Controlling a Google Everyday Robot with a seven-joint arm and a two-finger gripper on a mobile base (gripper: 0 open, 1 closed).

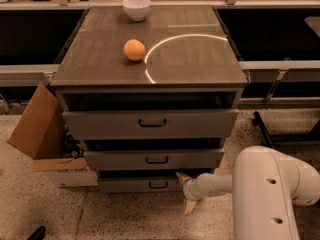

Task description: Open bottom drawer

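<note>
The bottom drawer (pixel 130 185) is the lowest, shortest grey front of the cabinet, with a small black bar handle (pixel 158 185). It stands out slightly less than the two fronts above it. My gripper (pixel 186 191) is low, in front of the drawer's right end, just right of the handle. Its two tan fingers are spread apart, one (pixel 181 176) up against the drawer front and one (pixel 190 206) down near the floor. It holds nothing. My white arm (pixel 270 194) fills the lower right.
The middle drawer (pixel 155 159) and top drawer (pixel 150 123) sit above, both slightly out. An orange (pixel 134 50) and a white bowl (pixel 136 7) rest on the cabinet top. An open cardboard box (pixel 42 134) stands on the floor at the cabinet's left.
</note>
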